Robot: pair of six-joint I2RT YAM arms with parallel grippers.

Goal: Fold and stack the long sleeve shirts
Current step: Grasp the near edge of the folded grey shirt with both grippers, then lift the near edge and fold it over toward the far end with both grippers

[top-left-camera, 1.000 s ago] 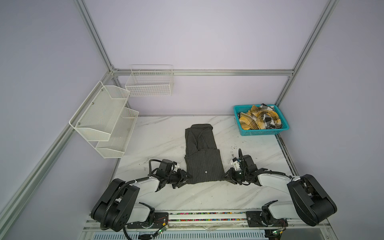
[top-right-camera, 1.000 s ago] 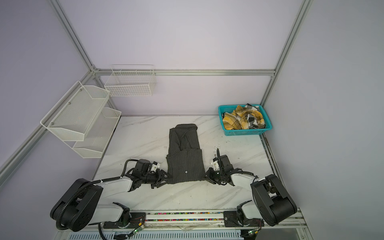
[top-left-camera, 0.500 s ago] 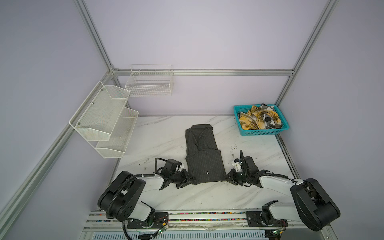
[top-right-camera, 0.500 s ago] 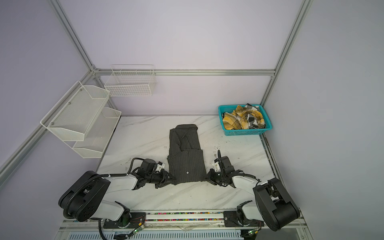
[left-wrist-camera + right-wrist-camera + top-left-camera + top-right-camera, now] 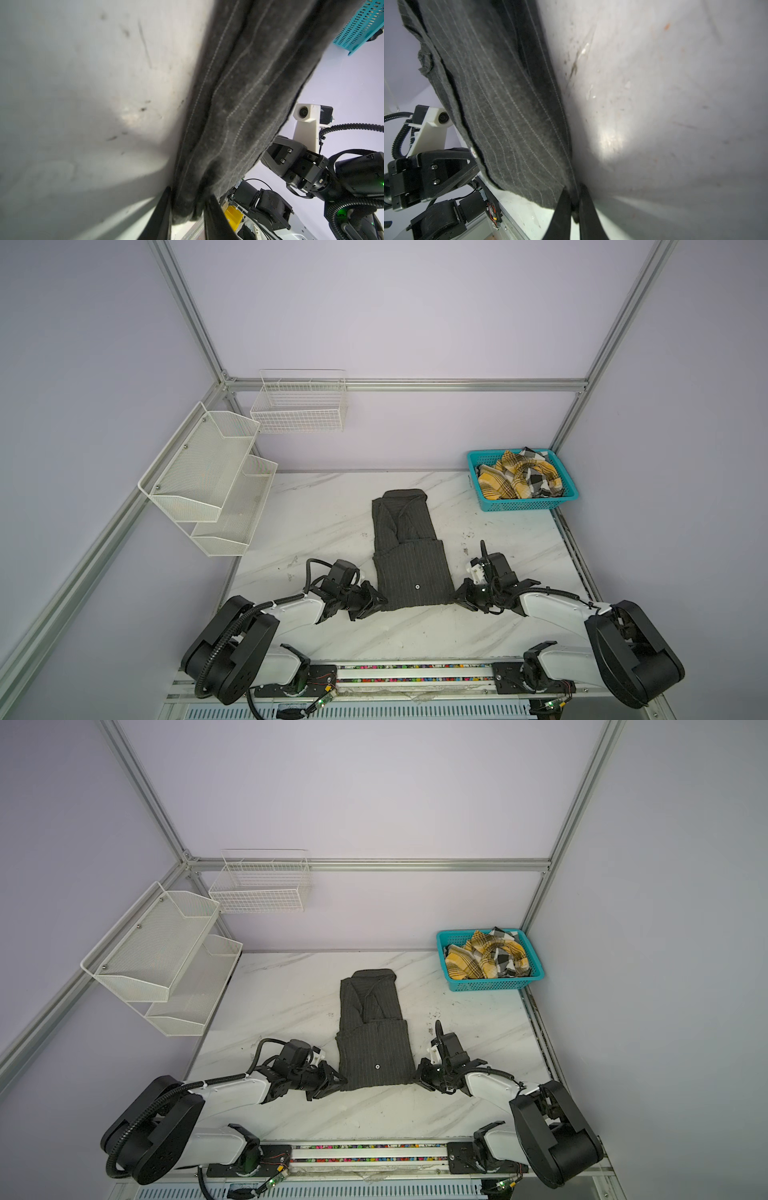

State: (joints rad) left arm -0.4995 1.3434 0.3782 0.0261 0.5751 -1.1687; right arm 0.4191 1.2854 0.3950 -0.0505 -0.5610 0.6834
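Standing well beyond the right gripper (image 5: 457, 597), a teal basket (image 5: 528, 504) holds the crumpled plaid shirt (image 5: 519, 479); white wire shelves (image 5: 216, 481) hang far out past the left gripper (image 5: 376, 599). Between the two grippers the charcoal pinstriped shirt (image 5: 409, 556) lies folded into a narrow strip on the marble table (image 5: 332, 506), one pale button showing. Both arms stretch low over the tabletop, each gripper clamped on its own near corner of the hem.
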